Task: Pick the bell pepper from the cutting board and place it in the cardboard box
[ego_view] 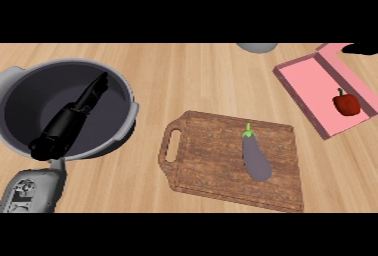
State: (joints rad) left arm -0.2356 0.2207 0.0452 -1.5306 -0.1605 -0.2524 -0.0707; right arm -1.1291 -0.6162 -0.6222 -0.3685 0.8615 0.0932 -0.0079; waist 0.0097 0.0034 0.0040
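The red bell pepper (345, 104) with a dark stem lies inside the pink open box (304, 90) at the right edge. The wooden cutting board (214, 170) with a handle slot sits in the middle and carries only a purple eggplant (255, 156). My left hand (76, 117) shows at the left, fingers straight and together, over the big grey pot (127, 107), holding nothing. A small black part of my right hand (362, 48) shows at the top right corner, just beyond the box's far end and apart from the pepper.
The grey pot fills the left side of the wooden counter (199, 75). A grey rounded object (257, 47) peeks in at the top edge. Bare counter lies between the pot, the board and the box.
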